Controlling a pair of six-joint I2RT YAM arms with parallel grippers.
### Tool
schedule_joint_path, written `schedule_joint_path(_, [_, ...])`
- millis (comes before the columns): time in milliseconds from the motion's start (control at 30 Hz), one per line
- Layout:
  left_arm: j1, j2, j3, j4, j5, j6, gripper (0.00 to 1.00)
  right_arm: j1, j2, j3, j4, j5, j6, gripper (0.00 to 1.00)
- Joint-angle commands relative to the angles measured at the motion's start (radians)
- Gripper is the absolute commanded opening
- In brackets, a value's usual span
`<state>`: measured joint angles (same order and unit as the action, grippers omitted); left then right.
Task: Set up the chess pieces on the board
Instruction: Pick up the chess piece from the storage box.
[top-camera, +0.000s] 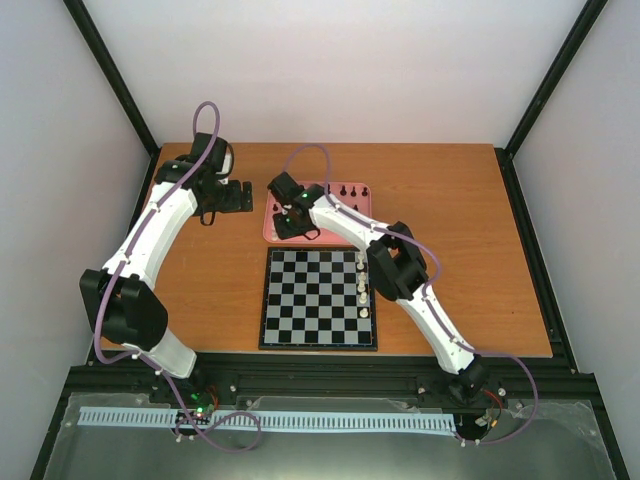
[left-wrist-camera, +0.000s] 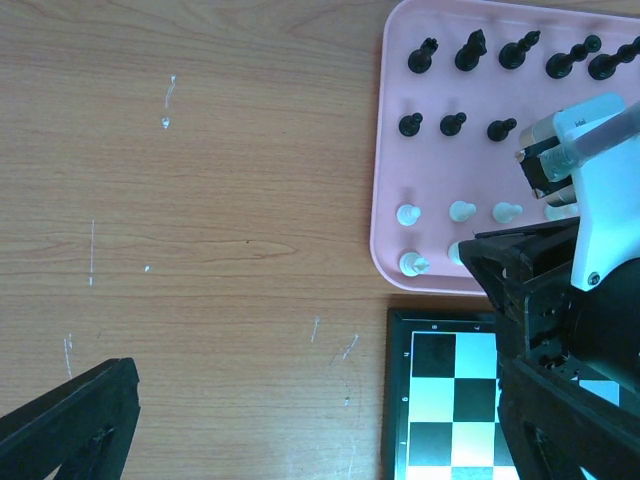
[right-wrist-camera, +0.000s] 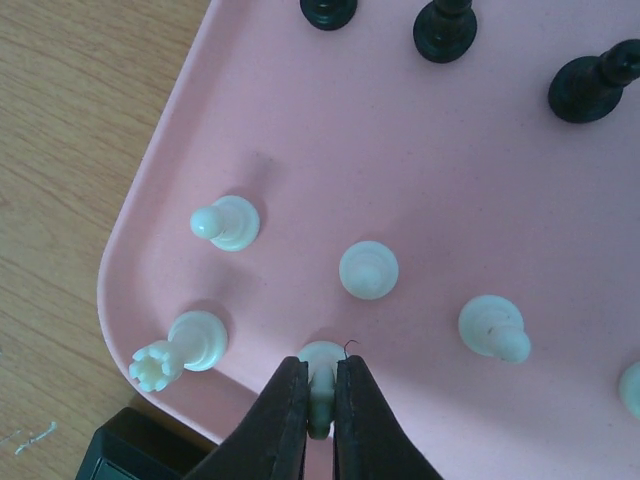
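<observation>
The board (top-camera: 310, 300) lies at the table's middle, with several cream-white pieces (top-camera: 362, 285) in its right-hand column. The pink tray (top-camera: 272, 228) behind it holds black pieces (top-camera: 345, 190) and white ones. My right gripper (top-camera: 290, 222) hangs over the tray's near left part. In the right wrist view it (right-wrist-camera: 320, 378) is shut on a cream-white piece (right-wrist-camera: 322, 356) whose base still rests on the tray (right-wrist-camera: 300, 130). My left gripper (top-camera: 238, 196) is open and empty over bare wood left of the tray; one of its fingers (left-wrist-camera: 70, 425) shows at the bottom left of its wrist view.
Other white pieces (right-wrist-camera: 368, 268) stand close around the gripped one, and a crowned one (right-wrist-camera: 185, 345) stands at its left. Black pieces (left-wrist-camera: 470, 50) line the tray's far rows. The board's corner (left-wrist-camera: 440, 400) lies just below the tray (left-wrist-camera: 390, 200).
</observation>
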<state>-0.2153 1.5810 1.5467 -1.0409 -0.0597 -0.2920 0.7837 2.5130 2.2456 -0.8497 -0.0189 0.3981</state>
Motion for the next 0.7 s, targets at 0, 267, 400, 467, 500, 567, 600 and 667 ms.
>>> schedule_joint_path(0, [-0.004, -0.008, 0.007, -0.007, -0.011, 0.001, 1.00, -0.005, -0.021, 0.013, -0.016, 0.005, -0.025, 0.03])
schedule_joint_path(267, [-0.004, -0.009, 0.013, -0.007, -0.019, 0.004, 1.00, 0.002, -0.254, -0.124, -0.024, 0.020, -0.036, 0.03])
schedule_joint_path(400, [-0.004, -0.009, 0.007, -0.002, -0.017, 0.004, 1.00, 0.026, -0.414, -0.280, -0.059, 0.043, -0.015, 0.03])
schedule_joint_path(467, [-0.004, -0.010, 0.005, 0.002, -0.012, 0.001, 1.00, 0.049, -0.511, -0.433, -0.055, 0.058, 0.017, 0.03])
schedule_joint_path(500, [-0.004, -0.009, 0.002, 0.004, -0.009, 0.001, 1.00, 0.056, -0.567, -0.510, -0.049, 0.064, 0.037, 0.03])
schedule_joint_path(567, [-0.004, -0.009, -0.002, 0.007, -0.002, -0.003, 1.00, 0.069, -0.671, -0.662, -0.029, 0.058, 0.085, 0.03])
schedule_joint_path(600, [-0.003, -0.007, -0.005, 0.010, 0.002, -0.004, 1.00, 0.080, -0.720, -0.734, -0.024, 0.056, 0.109, 0.03])
schedule_joint_path(667, [-0.004, -0.005, -0.009, 0.014, 0.017, -0.009, 1.00, 0.108, -0.818, -0.865, -0.025, 0.075, 0.153, 0.03])
